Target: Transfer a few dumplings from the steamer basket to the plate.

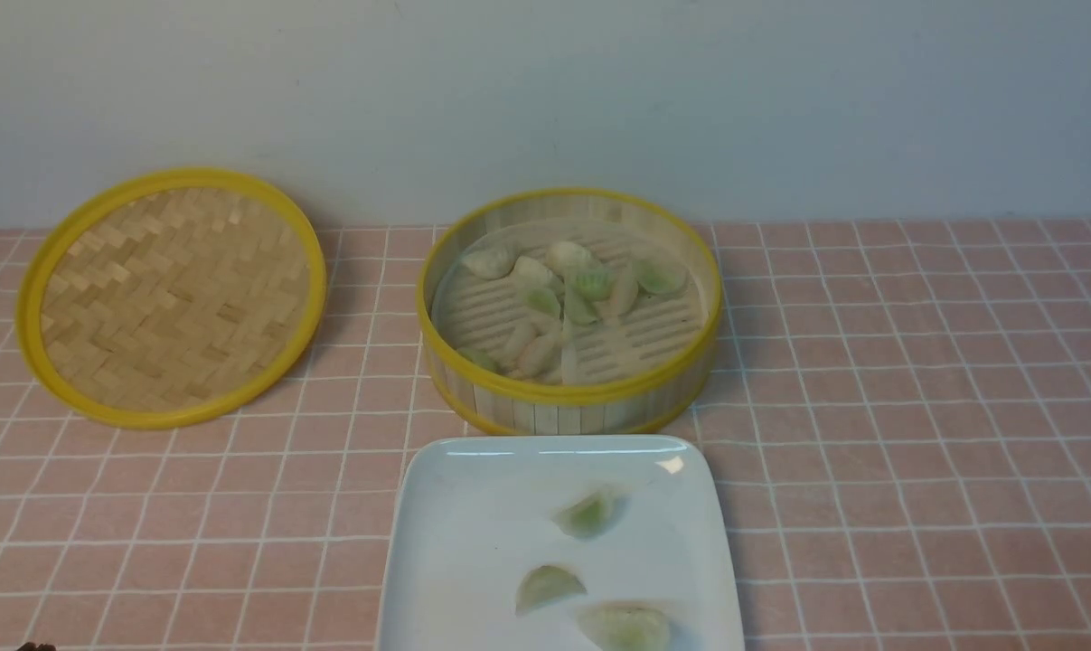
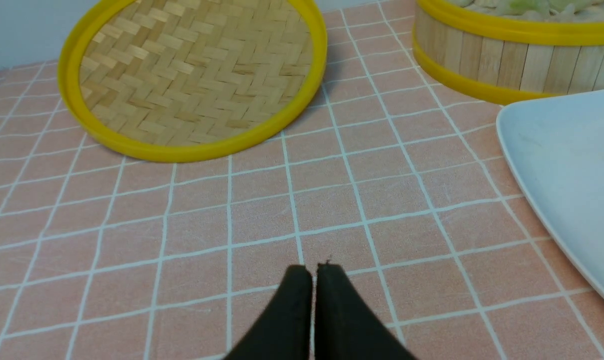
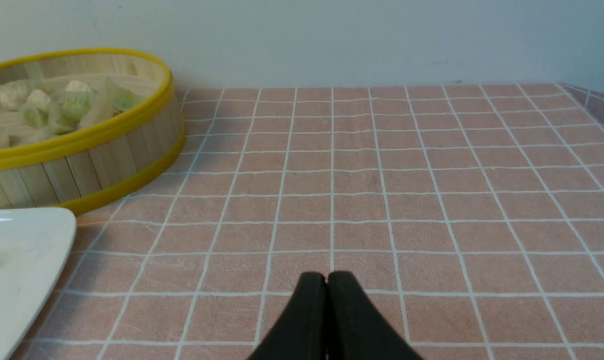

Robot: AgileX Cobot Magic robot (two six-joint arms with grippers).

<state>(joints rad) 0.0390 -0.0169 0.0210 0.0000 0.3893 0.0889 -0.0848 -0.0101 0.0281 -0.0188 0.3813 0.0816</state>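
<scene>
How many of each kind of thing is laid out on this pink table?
Dumplings on the plate: 3
Dumplings in the steamer basket: about 11, piled up, hard to separate
Steamer baskets: 1
Lids: 1
Plates: 1
Total: about 17

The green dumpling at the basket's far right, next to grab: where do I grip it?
Come straight down from above: the steamer basket walls block any side approach. Pinch the green dumpling across its plump middle. Its right side looks free; another dumpling crowds its left.
</scene>
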